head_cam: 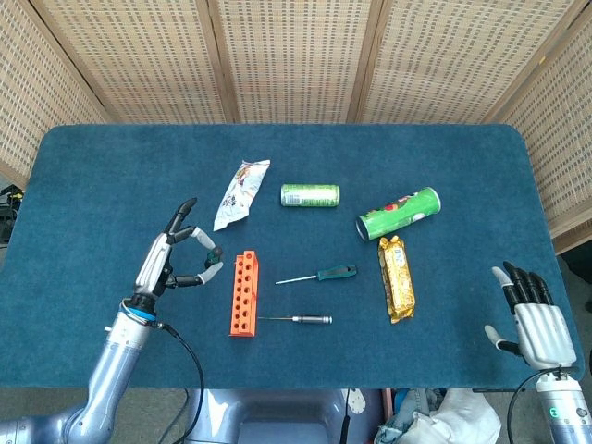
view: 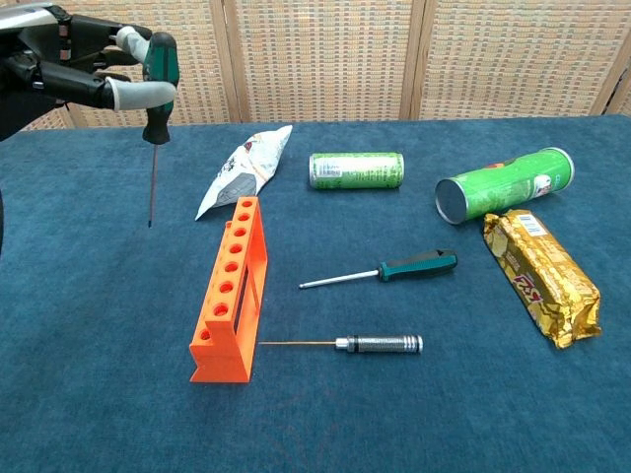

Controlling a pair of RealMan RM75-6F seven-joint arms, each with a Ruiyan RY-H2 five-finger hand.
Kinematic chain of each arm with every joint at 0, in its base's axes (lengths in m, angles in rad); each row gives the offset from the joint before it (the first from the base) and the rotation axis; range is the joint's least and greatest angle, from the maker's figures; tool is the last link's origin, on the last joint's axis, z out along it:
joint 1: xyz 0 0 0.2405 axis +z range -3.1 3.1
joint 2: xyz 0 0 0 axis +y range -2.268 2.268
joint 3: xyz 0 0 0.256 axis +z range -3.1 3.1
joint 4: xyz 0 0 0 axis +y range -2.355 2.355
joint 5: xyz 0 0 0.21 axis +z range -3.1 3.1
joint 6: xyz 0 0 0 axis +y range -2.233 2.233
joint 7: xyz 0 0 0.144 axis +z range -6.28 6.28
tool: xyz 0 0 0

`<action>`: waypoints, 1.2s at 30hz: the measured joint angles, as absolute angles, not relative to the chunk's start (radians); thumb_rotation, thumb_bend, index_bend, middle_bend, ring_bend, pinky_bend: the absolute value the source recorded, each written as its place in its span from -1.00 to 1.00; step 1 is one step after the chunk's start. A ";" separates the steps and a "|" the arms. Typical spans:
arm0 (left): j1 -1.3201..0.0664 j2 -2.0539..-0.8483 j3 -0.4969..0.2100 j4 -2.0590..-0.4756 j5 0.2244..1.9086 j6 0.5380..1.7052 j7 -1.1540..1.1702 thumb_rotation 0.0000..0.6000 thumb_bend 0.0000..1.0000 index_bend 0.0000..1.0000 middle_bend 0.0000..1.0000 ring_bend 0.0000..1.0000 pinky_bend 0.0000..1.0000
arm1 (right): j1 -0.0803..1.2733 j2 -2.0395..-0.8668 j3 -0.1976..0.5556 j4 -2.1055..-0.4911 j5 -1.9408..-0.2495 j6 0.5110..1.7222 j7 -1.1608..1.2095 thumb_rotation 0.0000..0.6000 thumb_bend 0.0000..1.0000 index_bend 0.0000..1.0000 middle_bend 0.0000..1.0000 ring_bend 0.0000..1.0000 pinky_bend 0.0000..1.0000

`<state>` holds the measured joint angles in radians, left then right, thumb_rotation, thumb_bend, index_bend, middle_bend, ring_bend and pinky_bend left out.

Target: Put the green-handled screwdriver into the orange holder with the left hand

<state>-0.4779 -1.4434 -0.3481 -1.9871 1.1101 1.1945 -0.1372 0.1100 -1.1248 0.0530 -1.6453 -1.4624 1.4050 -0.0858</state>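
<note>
My left hand (head_cam: 174, 256) (view: 71, 61) pinches a green-handled screwdriver (view: 158, 81) between thumb and a finger, well above the table. The tool hangs nearly upright, tip down, left of and behind the orange holder (head_cam: 243, 294) (view: 233, 284). Its handle (head_cam: 215, 255) shows just left of the holder's far end in the head view. The holder stands on the blue cloth with its row of holes facing up, all of them bare. A second green-handled screwdriver (head_cam: 320, 275) (view: 394, 268) lies flat to the holder's right. My right hand (head_cam: 535, 319) rests open at the near right corner.
A silver-handled screwdriver (head_cam: 302, 319) (view: 367, 344) lies at the holder's near end. Behind and to the right lie a white snack bag (head_cam: 240, 192) (view: 243, 169), a green can (head_cam: 310, 195) (view: 356, 169), a green crisp tube (head_cam: 399, 213) (view: 503, 184) and a gold wrapped bar (head_cam: 396, 277) (view: 540, 276).
</note>
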 measured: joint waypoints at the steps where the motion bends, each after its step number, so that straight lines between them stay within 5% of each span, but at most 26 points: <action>1: -0.481 -1.449 -0.350 -1.984 1.116 1.193 -0.144 1.00 -0.36 0.24 -0.88 -1.00 -1.00 | 0.110 -1.125 0.053 -1.645 -1.462 1.404 -0.087 1.00 -0.53 -1.00 -1.00 -1.00 -1.00; 16: -0.559 -1.598 -0.357 -1.851 1.198 1.198 -0.188 1.00 -0.36 0.26 -0.84 -1.00 -1.00 | 0.115 -1.131 0.049 -1.643 -1.468 1.396 -0.087 1.00 -0.53 -1.00 -1.00 -1.00 -1.00; 36: -0.628 -1.648 -0.383 -1.767 1.205 1.151 -0.258 1.00 -0.36 0.27 -0.83 -1.00 -1.00 | 0.118 -1.133 0.046 -1.638 -1.466 1.388 -0.078 1.00 -0.53 -1.00 -1.00 -1.00 -1.00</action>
<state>-0.6283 -1.6485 -0.3833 -1.7670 1.2047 1.1508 -0.2582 0.1182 -1.1333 0.0464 -1.6377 -1.4664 1.3879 -0.0782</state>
